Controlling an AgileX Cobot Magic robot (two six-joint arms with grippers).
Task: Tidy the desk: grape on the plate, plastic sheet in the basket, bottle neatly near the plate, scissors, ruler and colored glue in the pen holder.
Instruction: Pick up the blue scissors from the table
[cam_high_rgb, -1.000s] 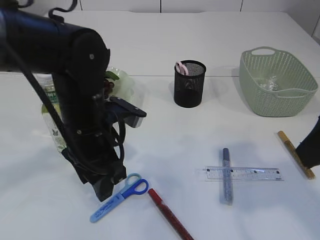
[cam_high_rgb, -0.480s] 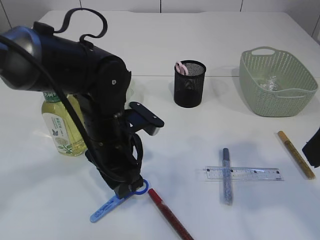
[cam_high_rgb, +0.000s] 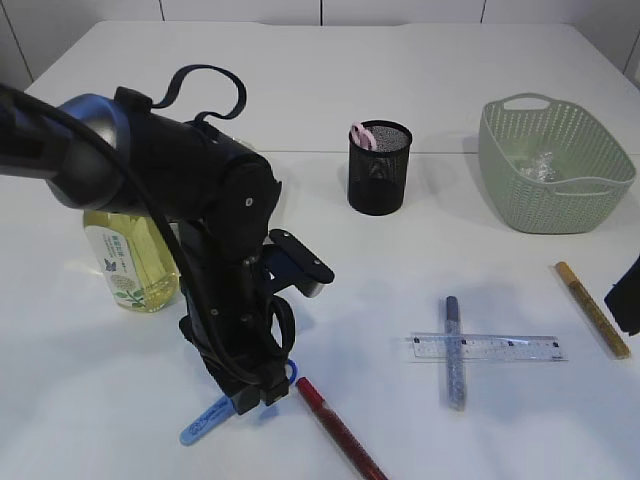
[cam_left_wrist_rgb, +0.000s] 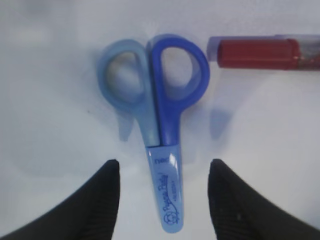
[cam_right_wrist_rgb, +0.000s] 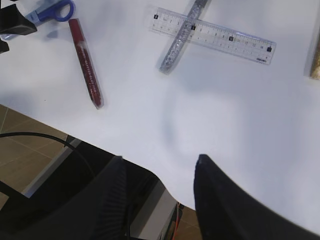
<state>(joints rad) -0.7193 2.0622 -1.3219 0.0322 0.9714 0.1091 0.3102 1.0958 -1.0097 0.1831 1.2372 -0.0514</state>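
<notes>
Overhead, we saw smooth white tabletop; left gripper fingers spread, straddling blue plastic scissors; right gripper parted, empty.

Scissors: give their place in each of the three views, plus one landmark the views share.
Exterior view: scissors at lower left, mostly hidden under the left gripper.
Left wrist view: centre, handles up, between the open jaws.
Right wrist view: top left corner, partly cut off.
Shared landmark: the red glue pen beside the handles.
</notes>
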